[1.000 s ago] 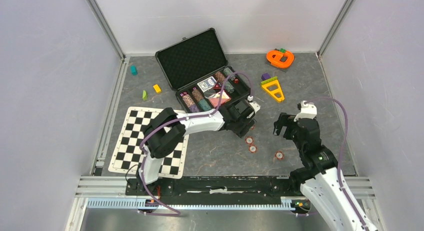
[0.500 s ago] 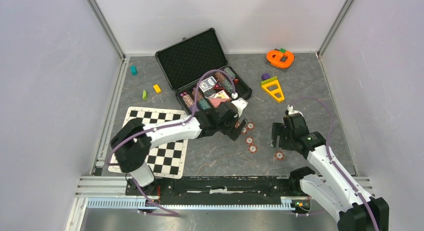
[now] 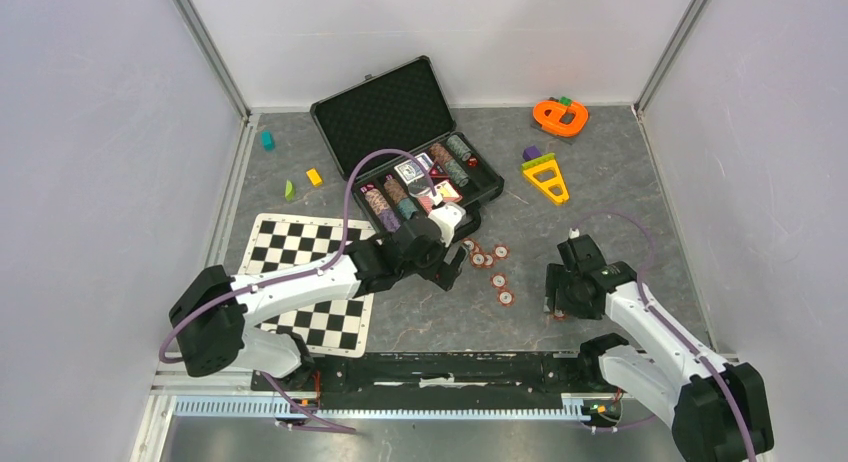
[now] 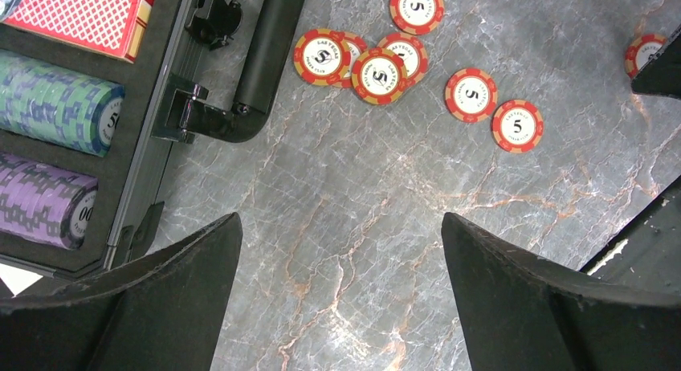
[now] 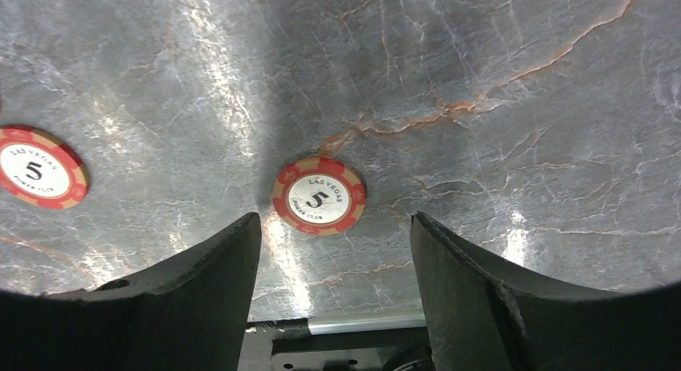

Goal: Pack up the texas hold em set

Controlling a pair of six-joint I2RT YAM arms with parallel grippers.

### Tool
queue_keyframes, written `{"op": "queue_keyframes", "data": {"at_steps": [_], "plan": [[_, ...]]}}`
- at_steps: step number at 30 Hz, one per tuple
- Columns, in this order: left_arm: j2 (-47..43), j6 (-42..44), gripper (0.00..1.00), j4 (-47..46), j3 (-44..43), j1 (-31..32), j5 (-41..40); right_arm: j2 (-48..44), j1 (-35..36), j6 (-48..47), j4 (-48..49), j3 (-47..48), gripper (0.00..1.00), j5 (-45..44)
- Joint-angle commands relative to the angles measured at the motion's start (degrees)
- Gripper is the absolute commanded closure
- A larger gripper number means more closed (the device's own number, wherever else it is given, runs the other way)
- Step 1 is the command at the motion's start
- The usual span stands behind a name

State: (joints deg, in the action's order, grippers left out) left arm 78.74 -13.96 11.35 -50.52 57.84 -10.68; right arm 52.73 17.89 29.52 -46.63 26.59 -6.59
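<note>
- Grey marbled table (image 3: 620, 182), white-walled cell: open briefcase (image 3: 385, 112) at the far side.
- Right pincer (image 5: 335, 226) spread, straddling a lone chip (image 5: 319, 195) directly beneath; it is the nearer arm.
- Left pincer (image 4: 339, 226) spread, empty, chip cluster (image 4: 377, 66) ahead.

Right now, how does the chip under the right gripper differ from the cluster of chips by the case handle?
The lone chip lies by itself, in line between the right gripper's open fingers. The cluster overlaps chip on chip, ahead of the left gripper, outside its fingers. Both are red-and-white, marked 5, on the table outside the case.
</note>
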Motion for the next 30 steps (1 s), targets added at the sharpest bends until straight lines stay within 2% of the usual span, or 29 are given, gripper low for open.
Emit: {"op": "queue_keyframes", "data": {"at_steps": [1,17,18,20,25,28,30], "plan": [[-2.13,-1.78,0.0,-3.18,0.95,-0.37,-1.37,-0.07,0.09,2.28,1.18,-1.11,0.28,-1.76],[-1.82,-1.16,0.0,-2.31,0.56,-0.62,-0.55,4.07,1.84,3.57,5.32,-3.02,0.34,-2.55],[-1.77,-1.16,0.0,-2.23,0.6,-0.63,-0.59,4.35,2.05,3.61,5.45,-2.99,0.35,-2.72],[-1.91,-1.12,0.0,-2.21,0.69,-0.67,-0.62,4.9,2.49,3.68,5.72,-2.94,0.44,-2.77],[-2.22,-0.99,0.0,-2.15,0.63,-0.83,-0.62,5.76,3.19,3.79,6.36,-2.52,0.46,-2.24],[-2.4,-0.98,0.0,-2.04,0.6,-0.89,-0.66,5.88,3.38,3.92,6.31,-2.06,0.54,-1.96],[-2.65,-1.07,0.0,-2.04,0.77,-0.89,-0.65,5.62,3.41,4.04,5.74,-1.67,0.55,-2.07]]}}
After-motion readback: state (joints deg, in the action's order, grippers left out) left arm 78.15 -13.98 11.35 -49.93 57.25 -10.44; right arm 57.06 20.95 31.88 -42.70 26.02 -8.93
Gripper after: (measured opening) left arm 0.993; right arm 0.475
